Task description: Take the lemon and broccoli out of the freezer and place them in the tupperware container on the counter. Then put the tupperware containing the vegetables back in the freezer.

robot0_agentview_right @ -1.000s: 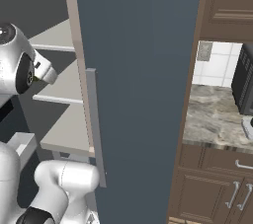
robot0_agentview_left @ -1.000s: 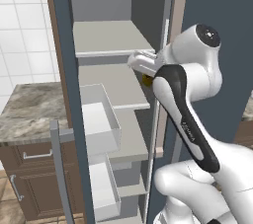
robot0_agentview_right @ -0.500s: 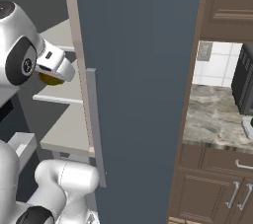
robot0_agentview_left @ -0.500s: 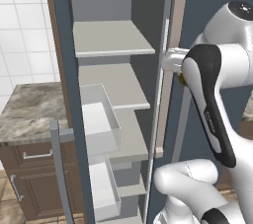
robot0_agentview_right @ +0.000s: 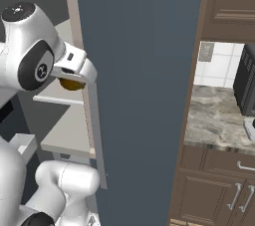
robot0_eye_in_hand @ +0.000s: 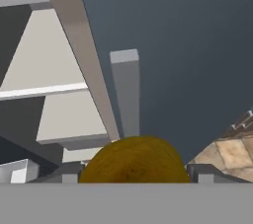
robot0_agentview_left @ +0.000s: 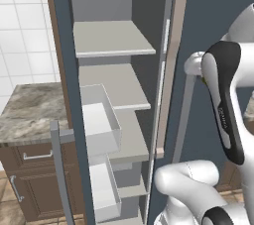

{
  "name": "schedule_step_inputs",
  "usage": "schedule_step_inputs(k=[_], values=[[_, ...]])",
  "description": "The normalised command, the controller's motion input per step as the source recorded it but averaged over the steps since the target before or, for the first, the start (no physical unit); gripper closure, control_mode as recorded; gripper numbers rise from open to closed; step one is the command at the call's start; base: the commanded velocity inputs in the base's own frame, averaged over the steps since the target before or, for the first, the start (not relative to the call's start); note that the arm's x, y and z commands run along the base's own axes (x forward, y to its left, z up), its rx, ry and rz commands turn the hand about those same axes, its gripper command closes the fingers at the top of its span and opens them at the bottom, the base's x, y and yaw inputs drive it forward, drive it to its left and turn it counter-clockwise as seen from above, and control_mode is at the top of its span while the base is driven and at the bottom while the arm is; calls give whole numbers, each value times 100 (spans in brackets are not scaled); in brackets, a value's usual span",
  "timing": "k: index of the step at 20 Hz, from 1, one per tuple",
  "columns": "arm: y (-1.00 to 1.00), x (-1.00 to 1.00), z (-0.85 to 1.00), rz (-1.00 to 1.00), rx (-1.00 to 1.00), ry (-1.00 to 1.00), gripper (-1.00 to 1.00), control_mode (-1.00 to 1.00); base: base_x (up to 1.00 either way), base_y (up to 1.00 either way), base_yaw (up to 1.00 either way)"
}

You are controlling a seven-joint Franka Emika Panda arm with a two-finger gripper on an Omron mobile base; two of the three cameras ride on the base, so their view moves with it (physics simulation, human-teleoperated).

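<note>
My gripper (robot0_eye_in_hand: 134, 171) is shut on the lemon (robot0_eye_in_hand: 133, 161), a yellow-orange ball that sits between the two fingertips. From the right base view the lemon (robot0_agentview_right: 71, 84) hangs under the white hand (robot0_agentview_right: 74, 70), just in front of the freezer (robot0_agentview_right: 139, 70) door edge and outside the shelves. In the left base view the hand (robot0_agentview_left: 196, 65) is right of the freezer (robot0_agentview_left: 114, 40) opening, whose light grey shelves are bare. The counter (robot0_agentview_left: 30, 112) lies left of the freezer. The broccoli and the tupperware container are partly in view on the counter at right.
White door bins (robot0_agentview_left: 99, 125) hang on the open left door, with its grey handle (robot0_agentview_left: 57, 169) in front. A long grey handle (robot0_eye_in_hand: 127, 94) runs down the dark door close ahead of the hand. A second counter (robot0_agentview_right: 219, 120) with a dark appliance (robot0_agentview_right: 246, 85) lies at right.
The arm has swung right, out of the freezer shelves and across the door edge, carrying the lemon with it. The jaws have kept their grip.
</note>
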Motion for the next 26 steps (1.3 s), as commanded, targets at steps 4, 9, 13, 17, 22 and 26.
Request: schedule_step_inputs(k=[4,9,13,17,22,26], values=[[-14,-2,-21,4,0,0,100,-100,0,0,0],[-3,-3,-36,1,0,0,100,-100,0,0,0],[-8,-13,-11,0,0,-1,100,100,-24,-18,0],[0,0,0,0,0,0,100,100,-33,-85,0],[0,0,0,0,0,0,100,100,-1,-100,0],[0,0,0,0,0,0,100,100,1,-100,0]])
